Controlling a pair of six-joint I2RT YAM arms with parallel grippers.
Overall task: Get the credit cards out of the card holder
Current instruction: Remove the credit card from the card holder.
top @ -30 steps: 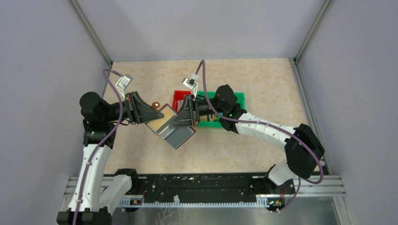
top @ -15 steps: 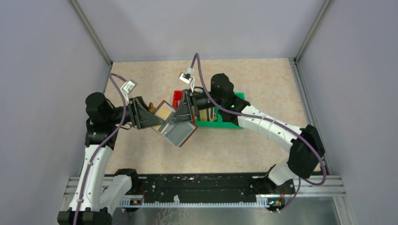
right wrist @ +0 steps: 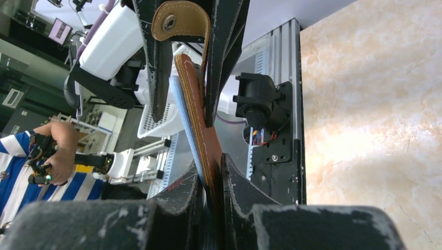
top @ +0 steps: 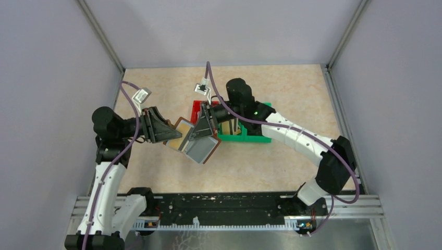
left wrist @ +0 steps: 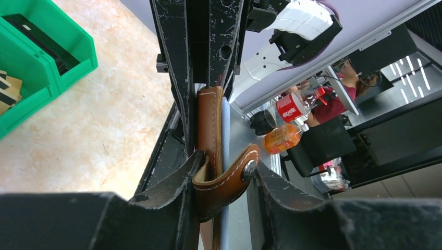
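The brown card holder (top: 202, 149) hangs open above the table between both grippers, pale grey inside. A tan credit card (top: 178, 139) shows in its left half. My left gripper (top: 171, 136) has its jaws on the holder's curled snap tab (left wrist: 225, 182), which touches both fingers. In the left wrist view the holder's brown edge (left wrist: 209, 120) runs upward from that gripper (left wrist: 224, 174). My right gripper (top: 200, 132) is shut on the holder's other edge (right wrist: 194, 94), brown cover and blue lining pinched between its jaws (right wrist: 211, 167). The snap tab (right wrist: 180, 21) shows far up in the right wrist view.
A green bin (top: 256, 134) stands just behind the right gripper, with a red bin (top: 198, 108) beside it on the left. A tan piece with dark stripes (left wrist: 8, 91) lies in the green bin (left wrist: 49, 57). Grey walls enclose the table.
The left gripper let go, opened, and has closed in on the snap tab. The right gripper tightened on the holder's edge and turned slightly.
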